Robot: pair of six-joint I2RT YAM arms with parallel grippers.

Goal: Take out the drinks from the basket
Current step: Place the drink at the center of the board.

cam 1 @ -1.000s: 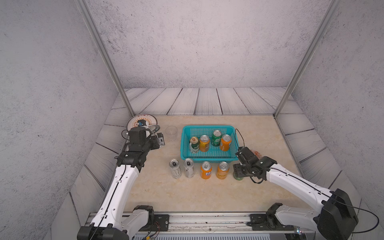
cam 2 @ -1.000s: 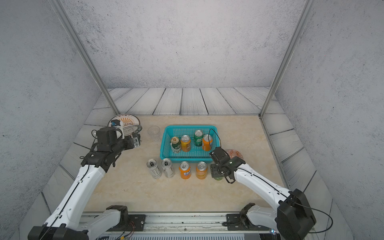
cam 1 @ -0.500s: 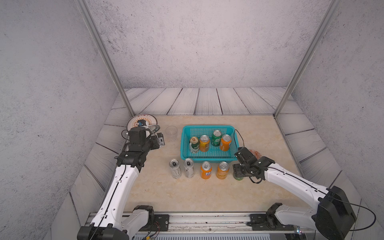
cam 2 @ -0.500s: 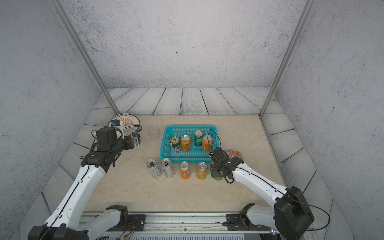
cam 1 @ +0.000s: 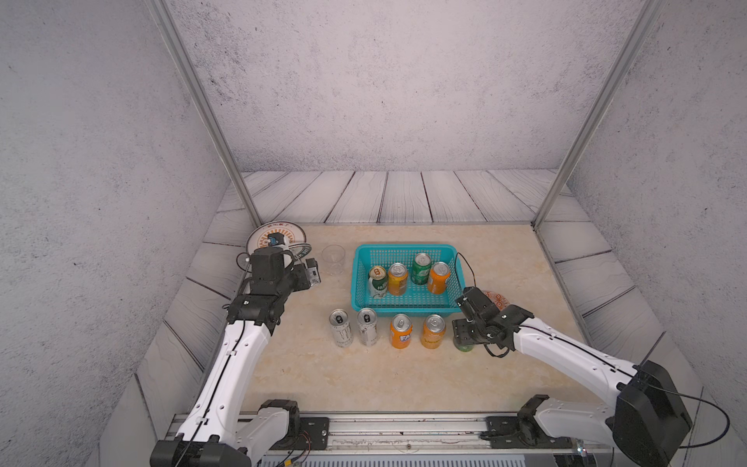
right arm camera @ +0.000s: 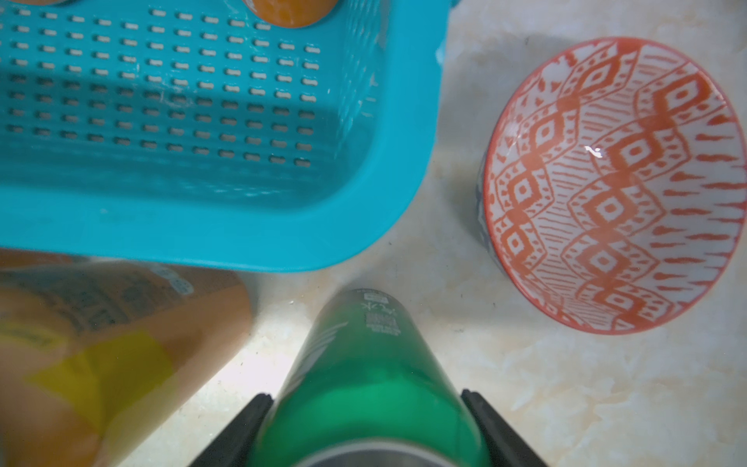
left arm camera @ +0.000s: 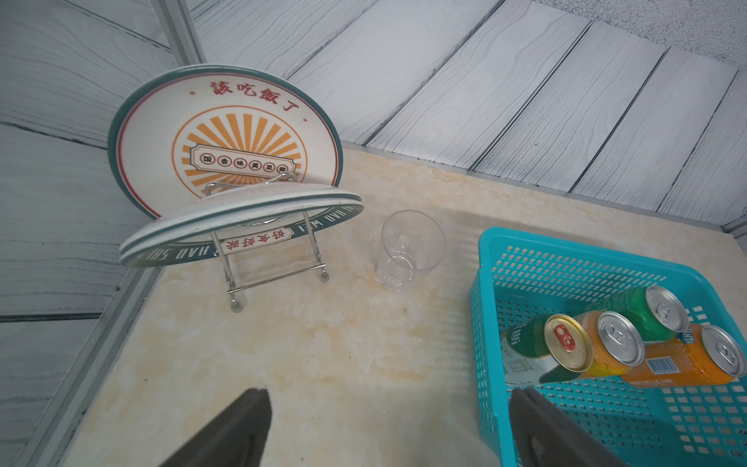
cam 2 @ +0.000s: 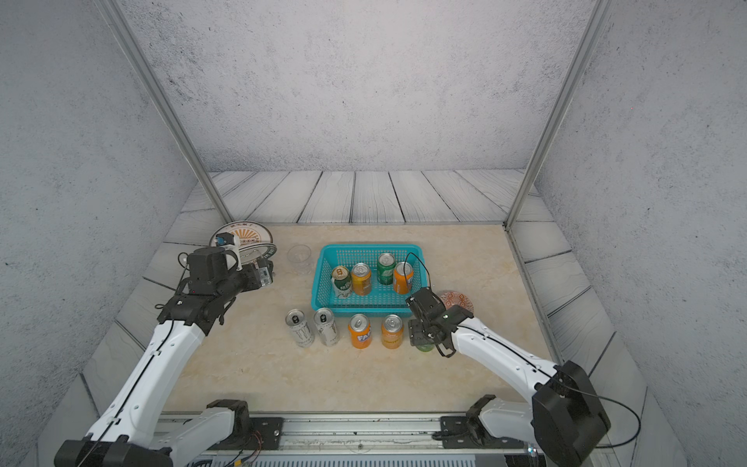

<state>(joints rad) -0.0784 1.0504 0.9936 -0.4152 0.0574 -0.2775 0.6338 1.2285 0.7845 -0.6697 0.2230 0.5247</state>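
**Five cans out, four left in the basket**

Nearest, five drinks stand in a row on the table (cam 1: 364,384), just in front of the basket (cam 1: 404,310): two silver cans (cam 1: 340,328), two orange cans (cam 1: 401,331), and a green can (right arm camera: 364,347) at the right end. The right gripper (right arm camera: 364,396) comes down over the green can with a finger at each side. Whether they press it or stand just clear I cannot tell.

The cans look unopened, so probably heavy for their size. They are stiff end to end, but their thin walls would dent under a hard squeeze. The painted metal is smooth and likely slippery, so a hold across the middle of the body seems safest. The tall silver cans should tip most easily.

Room here is tight. An orange can stands just beside the green one, the basket wall is just behind it, and the bowl (right arm camera: 614,182) is near on the right. Straight up looks like the clean way out. The table in front of the row is bare.

Farther back, four cans (cam 1: 397,279) crowd the middle of the basket, touching in pairs. The basket is light plastic and may shift if a can catches its rim.

The left gripper (left arm camera: 390,398) hangs spread wide and empty left of the basket, near the cup (left arm camera: 410,250) and plates (left arm camera: 226,137).
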